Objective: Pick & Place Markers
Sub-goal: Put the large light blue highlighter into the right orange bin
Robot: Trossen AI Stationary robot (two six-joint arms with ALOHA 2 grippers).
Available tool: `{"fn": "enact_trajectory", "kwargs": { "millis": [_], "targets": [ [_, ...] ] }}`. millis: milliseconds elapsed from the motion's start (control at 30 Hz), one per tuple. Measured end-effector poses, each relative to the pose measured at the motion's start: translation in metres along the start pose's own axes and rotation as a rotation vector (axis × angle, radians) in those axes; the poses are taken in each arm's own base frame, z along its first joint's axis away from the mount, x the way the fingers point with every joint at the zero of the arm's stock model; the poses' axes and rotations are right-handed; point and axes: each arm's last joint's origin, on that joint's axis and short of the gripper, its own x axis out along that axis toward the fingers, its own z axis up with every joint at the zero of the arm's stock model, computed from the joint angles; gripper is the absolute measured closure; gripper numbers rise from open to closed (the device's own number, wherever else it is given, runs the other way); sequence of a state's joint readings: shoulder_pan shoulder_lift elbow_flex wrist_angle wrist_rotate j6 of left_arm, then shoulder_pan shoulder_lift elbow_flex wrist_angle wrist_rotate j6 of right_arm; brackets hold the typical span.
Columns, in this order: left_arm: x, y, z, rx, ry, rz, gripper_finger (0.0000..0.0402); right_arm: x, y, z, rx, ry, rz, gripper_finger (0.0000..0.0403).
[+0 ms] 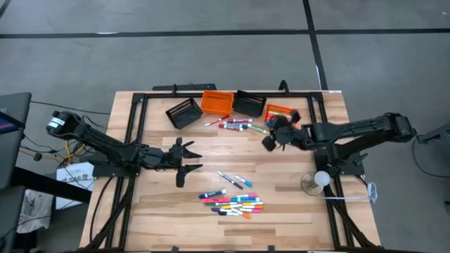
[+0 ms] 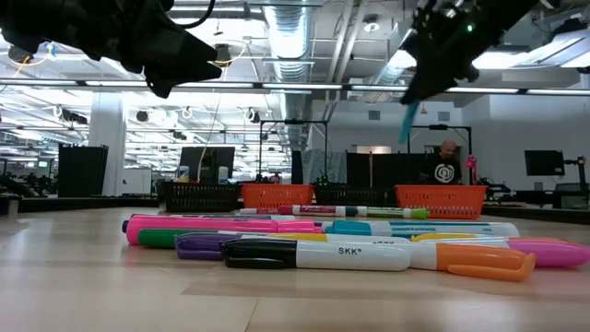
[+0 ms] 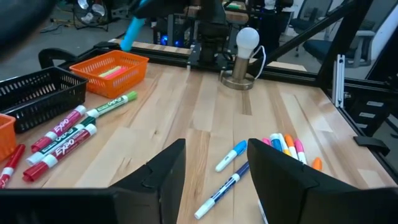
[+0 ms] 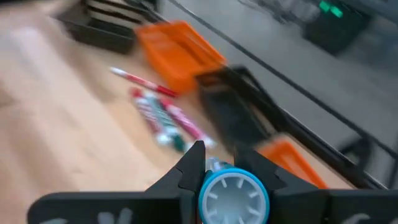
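Note:
Markers lie in three groups on the wooden table: a colourful pile [image 1: 235, 204] near the front, two blue-and-white ones [image 1: 232, 178] behind it, and a row [image 1: 235, 124] in front of the bins. My left gripper [image 3: 214, 168] hovers open just left of the two blue-and-white markers [image 3: 230, 155], with nothing between its fingers. My right gripper [image 1: 271, 139] is up in the air at the back right, near the right-hand orange bin [image 1: 279, 111], shut on a blue marker [image 2: 406, 124]. My right gripper pinches the blue marker between its two fingers [image 4: 196, 165]. The marker runs roughly along the fingers: its round end [image 4: 233, 196] faces the wrist camera and its other end [image 2: 404, 131] sticks out past the fingertips, slanting down. It hangs clear above the table.
Two black bins [image 1: 184, 112] [image 1: 248, 104] and two orange bins [image 1: 216, 102] stand in a row along the far edge. A lamp with a white bulb [image 1: 320, 180] stands at the right. A black frame [image 1: 137, 123] borders the table. Bare wood lies at the front left.

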State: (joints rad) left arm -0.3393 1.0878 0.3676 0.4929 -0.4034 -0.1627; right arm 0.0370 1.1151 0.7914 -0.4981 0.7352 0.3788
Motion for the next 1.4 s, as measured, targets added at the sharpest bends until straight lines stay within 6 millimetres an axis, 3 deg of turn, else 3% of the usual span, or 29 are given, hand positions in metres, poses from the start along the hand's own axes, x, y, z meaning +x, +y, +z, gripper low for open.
{"fn": "enact_trajectory", "kwargs": {
  "millis": [167,533,1200,1400],
  "targets": [
    [0.0,0.0,0.0,-0.001,-0.001,0.0,0.0229,0.014,-0.026,-0.002,0.064,0.123,-0.046,0.0344],
    [0.0,0.0,0.001,-0.002,-0.005,-0.001,0.0229,0.047,-0.061,-0.018,0.098,0.4,-0.162,0.0344],
    [0.0,0.0,0.001,-0.003,-0.008,-0.001,0.0229,0.053,-0.073,-0.024,0.103,0.486,-0.221,0.0344],
    [0.0,0.0,0.001,-0.003,-0.008,-0.001,0.0229,0.053,-0.072,-0.025,0.111,0.503,-0.185,0.0327]
  ]
}}
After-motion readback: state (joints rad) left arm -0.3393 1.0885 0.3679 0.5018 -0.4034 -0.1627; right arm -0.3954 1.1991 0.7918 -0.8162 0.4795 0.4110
